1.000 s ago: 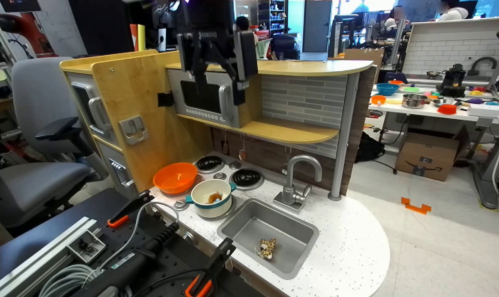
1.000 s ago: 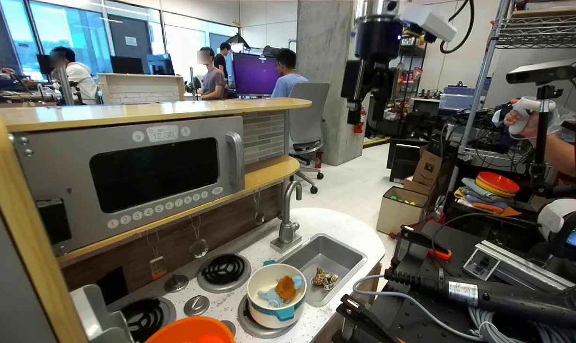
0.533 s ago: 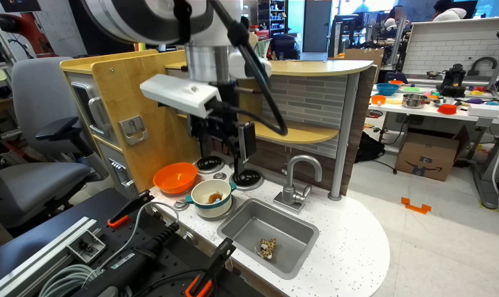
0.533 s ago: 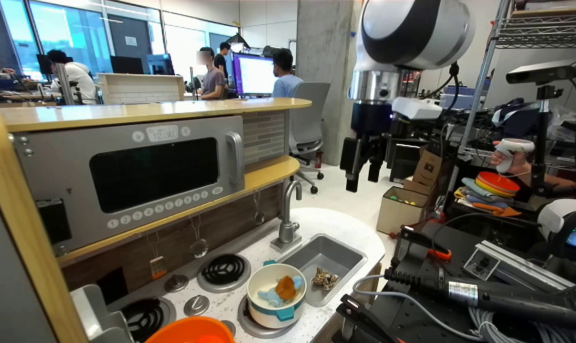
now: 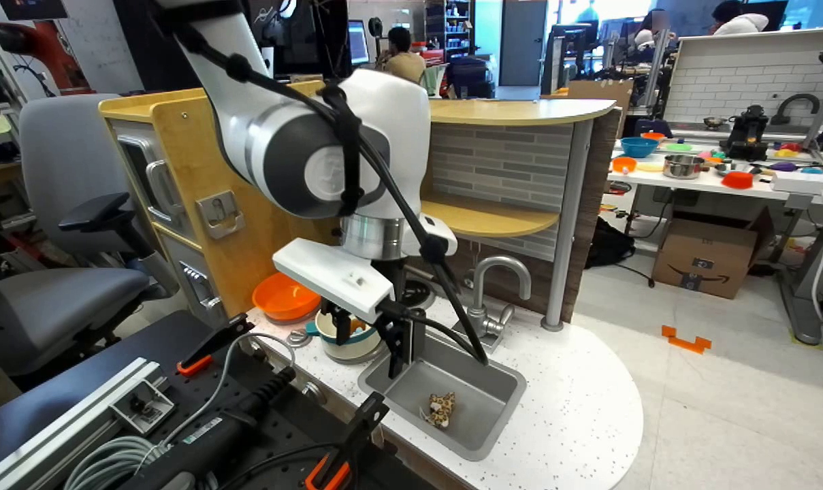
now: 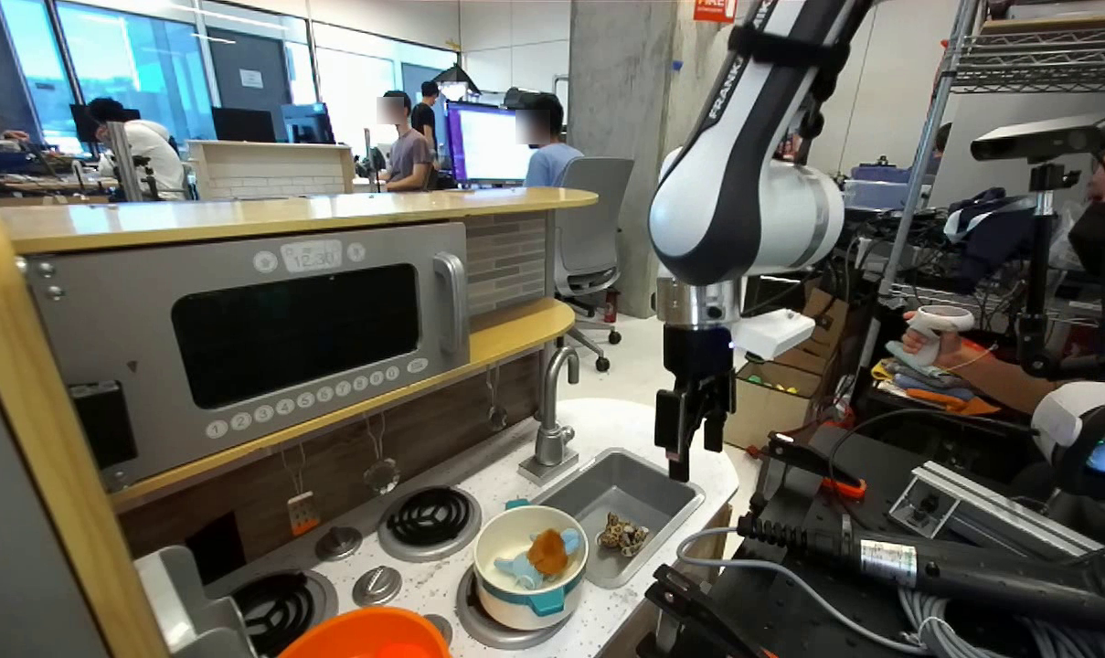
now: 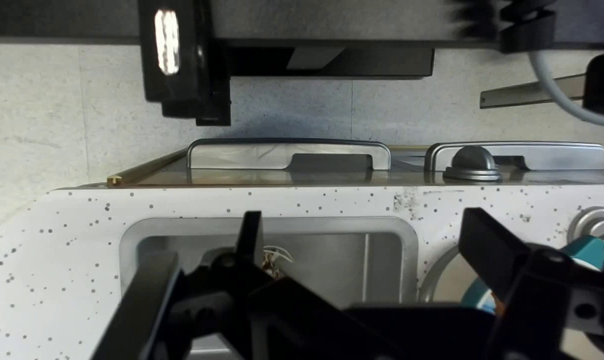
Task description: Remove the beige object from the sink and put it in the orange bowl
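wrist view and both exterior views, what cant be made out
Wrist view: most of the spotted toy, behind the pincer.
In an exterior view: much of the orange bowl, cut off by the bottom edge.
In an exterior view: part of the cream pot, behind the pincer.

There was one sink (image 5: 469, 391), one tap (image 6: 551, 448) and one spotted toy (image 5: 441, 409). The counter (image 5: 574, 401) held one pot (image 6: 511, 610), with two teal handles (image 6: 548, 600), and one orange bowl (image 5: 283, 303); the pot's contents (image 6: 547, 554) could not be counted. An exterior view showed two bare burners (image 6: 429, 516), three knobs (image 6: 377, 585), three hanging things (image 6: 381, 475) and one microwave (image 6: 296, 329). One gripper (image 6: 696, 455) had two fingers (image 6: 677, 466). Two clamps (image 5: 214, 346) showed; the wrist view had two long silver handles (image 7: 239, 156).
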Available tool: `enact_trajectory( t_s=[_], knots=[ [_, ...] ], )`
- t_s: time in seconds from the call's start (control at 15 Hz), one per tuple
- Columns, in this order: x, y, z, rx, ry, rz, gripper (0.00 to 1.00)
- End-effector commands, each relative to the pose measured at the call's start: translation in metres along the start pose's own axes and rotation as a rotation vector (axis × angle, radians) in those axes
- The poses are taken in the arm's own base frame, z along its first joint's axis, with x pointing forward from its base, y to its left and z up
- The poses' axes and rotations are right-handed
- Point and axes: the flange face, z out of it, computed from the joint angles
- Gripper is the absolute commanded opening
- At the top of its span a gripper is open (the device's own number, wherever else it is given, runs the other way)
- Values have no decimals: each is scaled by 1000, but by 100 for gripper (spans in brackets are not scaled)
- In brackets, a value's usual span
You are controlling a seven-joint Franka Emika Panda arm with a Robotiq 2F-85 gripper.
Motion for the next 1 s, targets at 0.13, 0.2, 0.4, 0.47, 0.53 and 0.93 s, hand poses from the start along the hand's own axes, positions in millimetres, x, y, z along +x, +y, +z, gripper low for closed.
enact_trajectory(
  t_s=[0.13,0.2,0.4,0.47,0.53,0.93],
  knots=[
    [52,12,52,4,-19,-51,100],
    [59,12,58,-3,-22,-62,100],
    [76,11,82,-21,-31,-90,100],
    [81,11,88,-29,-31,-100,100],
    [85,12,95,-32,-32,-109,100],
    [111,27,120,-43,-24,-105,100]
  ],
)
